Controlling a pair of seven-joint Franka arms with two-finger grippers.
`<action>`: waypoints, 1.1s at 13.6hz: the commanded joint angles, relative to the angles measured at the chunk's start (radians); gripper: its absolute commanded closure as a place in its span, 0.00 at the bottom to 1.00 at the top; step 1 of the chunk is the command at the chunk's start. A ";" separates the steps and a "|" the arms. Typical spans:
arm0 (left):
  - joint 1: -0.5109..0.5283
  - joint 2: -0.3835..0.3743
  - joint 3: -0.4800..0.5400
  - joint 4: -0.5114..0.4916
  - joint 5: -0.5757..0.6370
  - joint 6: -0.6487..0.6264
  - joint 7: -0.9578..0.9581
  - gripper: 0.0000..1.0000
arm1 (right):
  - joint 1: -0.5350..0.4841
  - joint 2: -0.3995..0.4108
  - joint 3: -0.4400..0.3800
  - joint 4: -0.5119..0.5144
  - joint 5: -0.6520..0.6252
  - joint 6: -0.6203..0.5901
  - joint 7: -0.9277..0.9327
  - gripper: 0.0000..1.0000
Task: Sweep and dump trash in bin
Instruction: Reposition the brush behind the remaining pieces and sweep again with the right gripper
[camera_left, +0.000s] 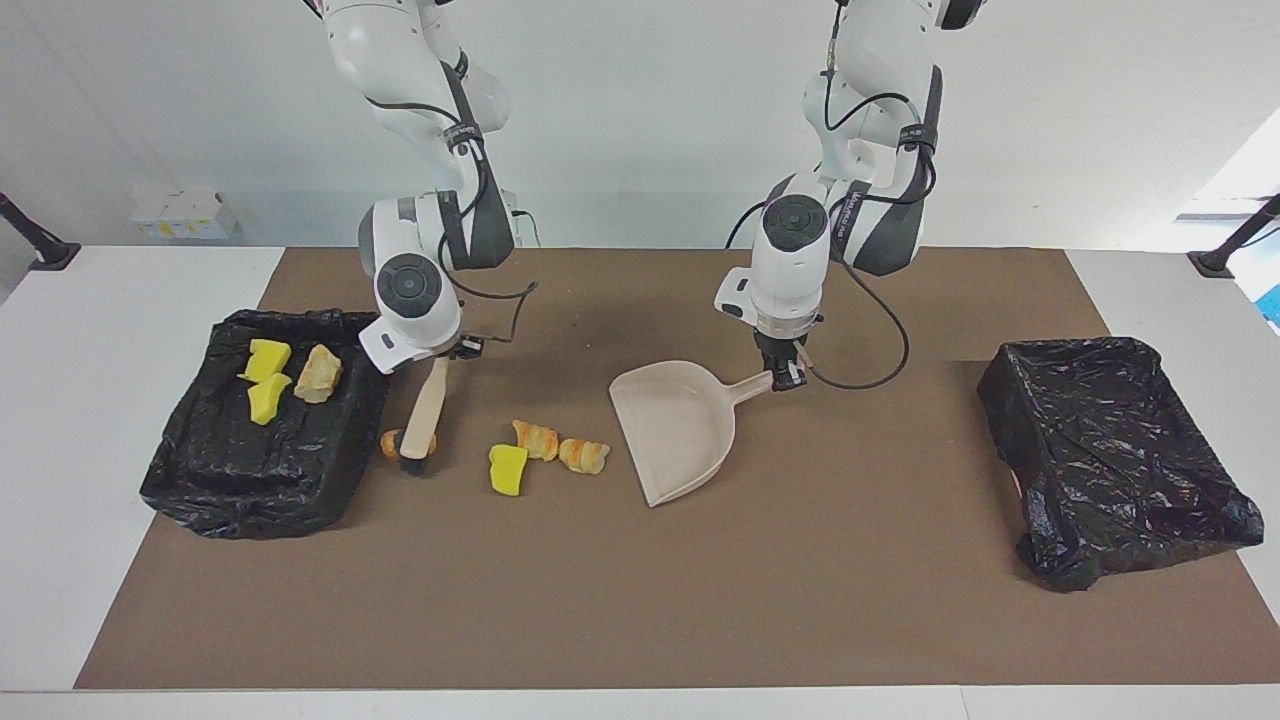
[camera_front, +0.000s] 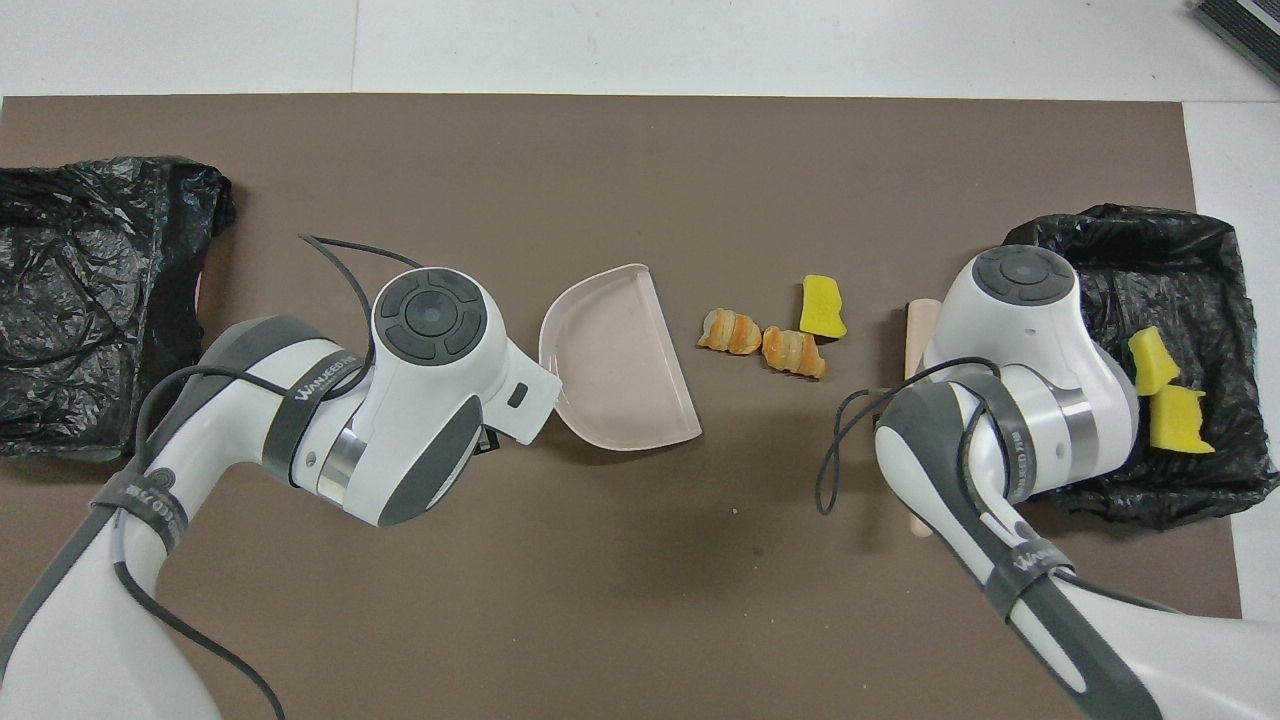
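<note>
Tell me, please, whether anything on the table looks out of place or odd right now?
Yes: four scraps lie loose on the brown mat instead of in a bin. A tan lump sits by the brush held by the right gripper; a yellow sponge chunk and two bread-like lumps lie before the dustpan.

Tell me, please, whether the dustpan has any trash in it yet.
Empty. The dustpan shows only its bare beige inside in both views, and the nearest scraps lie on the mat beside its open edge.
</note>
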 joint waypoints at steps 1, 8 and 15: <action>-0.013 -0.036 0.011 -0.049 0.016 0.037 -0.011 1.00 | 0.065 -0.010 0.003 0.006 0.124 0.005 0.057 1.00; -0.010 -0.043 0.008 -0.078 0.012 0.097 0.003 0.57 | 0.076 -0.008 -0.006 0.112 -0.071 -0.151 0.154 1.00; -0.005 -0.056 0.008 -0.115 0.005 0.121 0.004 0.49 | -0.073 -0.036 -0.004 0.000 -0.334 -0.070 0.070 1.00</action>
